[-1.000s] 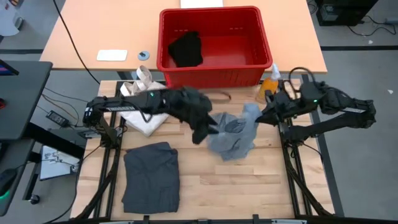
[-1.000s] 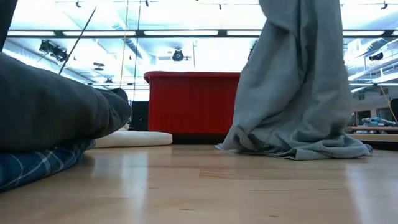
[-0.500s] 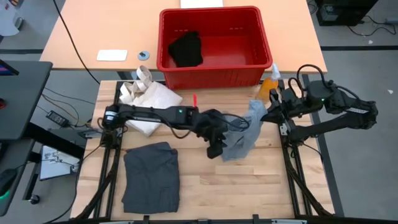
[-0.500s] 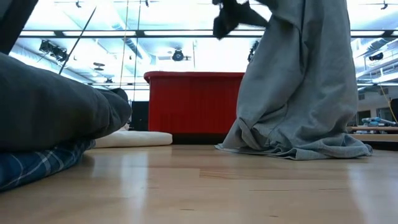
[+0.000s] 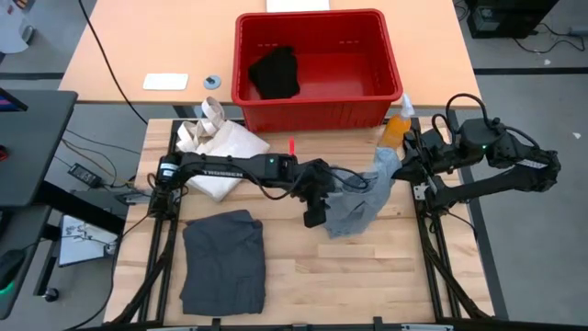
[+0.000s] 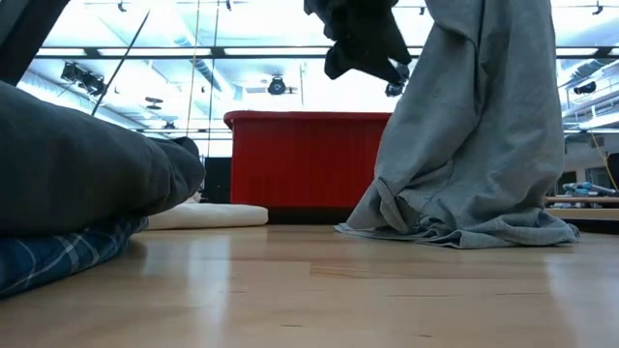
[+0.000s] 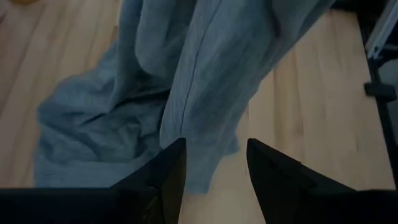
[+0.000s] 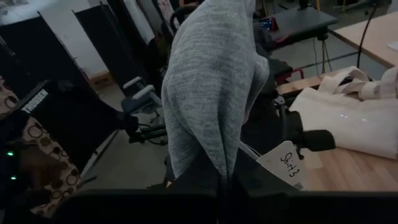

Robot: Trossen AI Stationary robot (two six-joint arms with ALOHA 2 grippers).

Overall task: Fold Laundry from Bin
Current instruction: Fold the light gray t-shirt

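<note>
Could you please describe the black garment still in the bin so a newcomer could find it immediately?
Look at the big red bin beyond the wooden table's far edge. The black garment lies crumpled in its left part, the only piece inside it; the other laundry is all out on the table.

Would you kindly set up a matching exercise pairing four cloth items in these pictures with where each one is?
Items:
1. light grey garment
2. black garment
3. dark charcoal-grey garment
4. cream tote bag

Places:
A. inside the red bin
B. hanging from the right gripper, lower end on the table
C. flat at the table's near left
D. beside the left arm's base

Pairs: 1-B, 2-A, 3-C, 4-D
</note>
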